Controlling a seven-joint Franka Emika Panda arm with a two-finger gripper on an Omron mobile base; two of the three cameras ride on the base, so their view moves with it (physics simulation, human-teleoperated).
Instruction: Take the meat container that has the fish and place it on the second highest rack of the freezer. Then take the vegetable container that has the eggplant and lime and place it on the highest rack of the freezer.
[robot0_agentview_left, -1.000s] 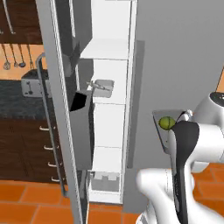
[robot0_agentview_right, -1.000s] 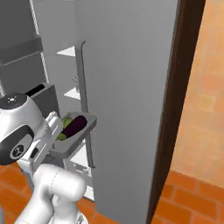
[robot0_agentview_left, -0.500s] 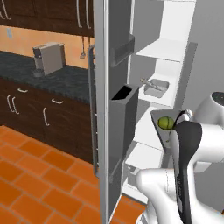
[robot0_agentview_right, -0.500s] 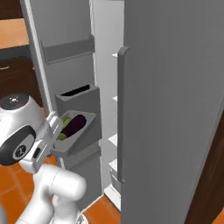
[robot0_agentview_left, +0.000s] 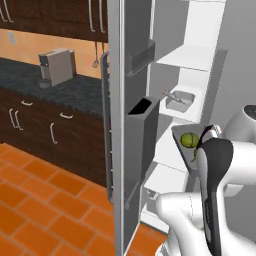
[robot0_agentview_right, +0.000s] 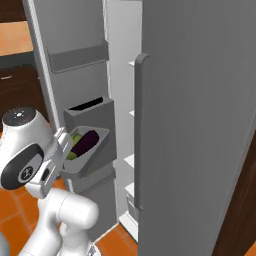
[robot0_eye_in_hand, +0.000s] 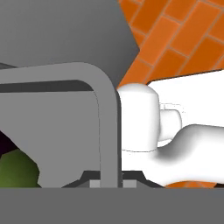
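My gripper (robot0_eye_in_hand: 107, 183) is shut on the rim of the grey vegetable container (robot0_eye_in_hand: 100, 87), with the lime (robot0_eye_in_hand: 17, 170) green at the lower left. From the right base, the container (robot0_agentview_right: 92, 155) hangs beside the hand (robot0_agentview_right: 61, 148) with the dark purple eggplant (robot0_agentview_right: 86, 141) inside. From the left base, the container (robot0_agentview_left: 181, 134) and lime (robot0_agentview_left: 188, 140) sit in front of the open freezer (robot0_agentview_left: 210, 90). The meat container (robot0_agentview_left: 179, 101) with the fish (robot0_agentview_left: 168, 93) rests on the second highest rack (robot0_agentview_left: 197, 107). Above it is the highest rack (robot0_agentview_left: 190, 57).
The open freezer door (robot0_agentview_left: 117, 125) carries dark grey bins (robot0_agentview_left: 142, 127) close to the left of the held container. A closed grey door (robot0_agentview_right: 200, 125) with a long handle (robot0_agentview_right: 141, 135) stands on the right. A dark counter with a coffee machine (robot0_agentview_left: 57, 66) lies far left.
The whole picture has shifted as the base moved; more of the kitchen now shows on the left. The vegetable container stays in my shut gripper.
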